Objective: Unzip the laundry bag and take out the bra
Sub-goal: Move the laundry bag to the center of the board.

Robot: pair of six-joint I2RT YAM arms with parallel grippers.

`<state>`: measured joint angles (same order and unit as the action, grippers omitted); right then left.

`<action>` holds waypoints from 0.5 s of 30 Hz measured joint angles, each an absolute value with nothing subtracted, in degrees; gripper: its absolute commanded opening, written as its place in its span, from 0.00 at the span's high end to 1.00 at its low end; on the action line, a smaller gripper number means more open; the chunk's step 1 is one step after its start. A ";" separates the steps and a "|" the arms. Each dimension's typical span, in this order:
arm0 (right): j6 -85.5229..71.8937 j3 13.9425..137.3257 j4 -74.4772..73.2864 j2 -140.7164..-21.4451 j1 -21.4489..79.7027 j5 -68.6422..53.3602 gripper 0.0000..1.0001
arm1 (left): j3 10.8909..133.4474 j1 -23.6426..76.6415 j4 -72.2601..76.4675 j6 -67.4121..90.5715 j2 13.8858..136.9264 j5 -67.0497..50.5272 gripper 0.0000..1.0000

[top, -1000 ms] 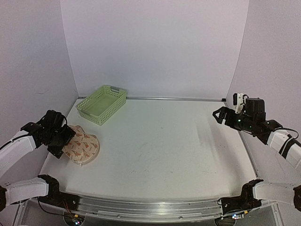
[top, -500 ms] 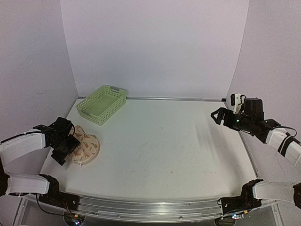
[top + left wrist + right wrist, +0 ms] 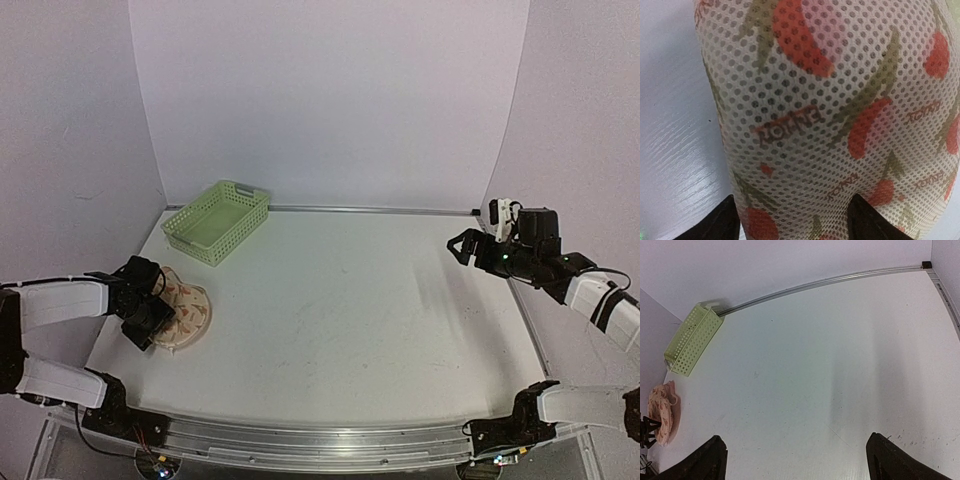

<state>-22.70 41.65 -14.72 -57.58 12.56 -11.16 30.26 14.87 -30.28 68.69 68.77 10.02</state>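
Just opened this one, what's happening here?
The left gripper is down on the laundry bag near the left side of the table, its jaws apart with the patterned mesh bulging between them. The right gripper hangs open and empty above the table's right side. A green basket sits at the back left. No bra shows, and the zip is too small to judge.

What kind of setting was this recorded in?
Probably a lab data-collection booth: a white table boxed in by plain pale walls, robot arms bolted at its near edge, with a laundry bag and green basket as props.
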 measured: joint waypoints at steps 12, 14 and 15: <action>-22.79 41.95 -14.59 -59.02 12.56 -11.38 0.02 | 30.17 14.83 -28.34 65.71 69.04 7.66 0.67; -22.76 42.00 -14.46 -59.13 12.56 -11.81 0.02 | 29.91 14.83 -28.14 65.54 68.49 7.01 0.71; -22.76 42.00 -14.46 -59.16 12.56 -12.21 0.02 | 29.65 14.81 -28.01 65.54 68.07 6.59 0.73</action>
<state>-22.76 42.00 -14.46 -59.16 12.56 -12.21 29.65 14.81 -28.01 65.54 68.07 6.59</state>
